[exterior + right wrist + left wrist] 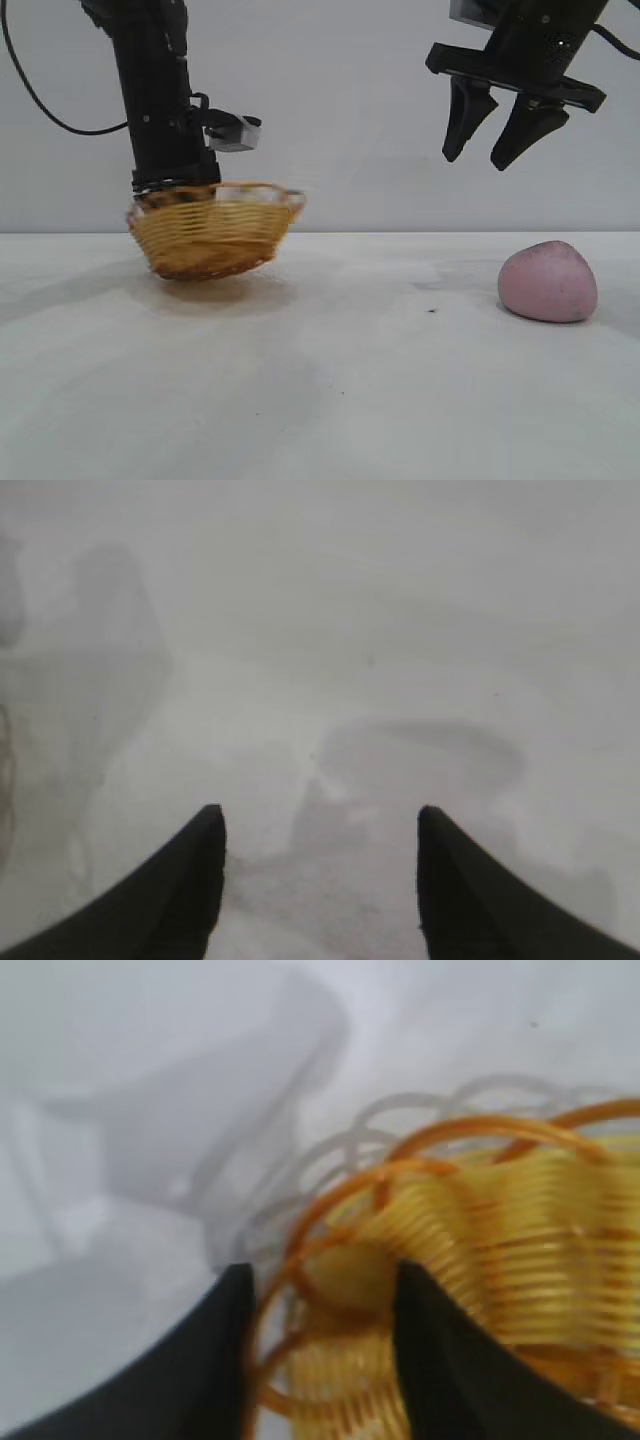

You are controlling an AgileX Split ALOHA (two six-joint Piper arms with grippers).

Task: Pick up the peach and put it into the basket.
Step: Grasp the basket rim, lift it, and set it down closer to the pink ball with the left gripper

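While my left gripper (320,1345) points straight down, its fingers (205,1370) pinch the looped rim of the basket (215,235), one inside, one outside. Basket sits tilted at the exterior view's left, on the white surface (330,380). My right gripper (495,125) hangs high, fingers spread, nothing between them. Peach (548,281) rests on the surface well apart from the basket, below and slightly right of that gripper.

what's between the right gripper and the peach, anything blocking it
Nothing visible. The right gripper hangs open in the air above the peach, with only bare table around it. The basket is far off, with the left gripper at its rim.
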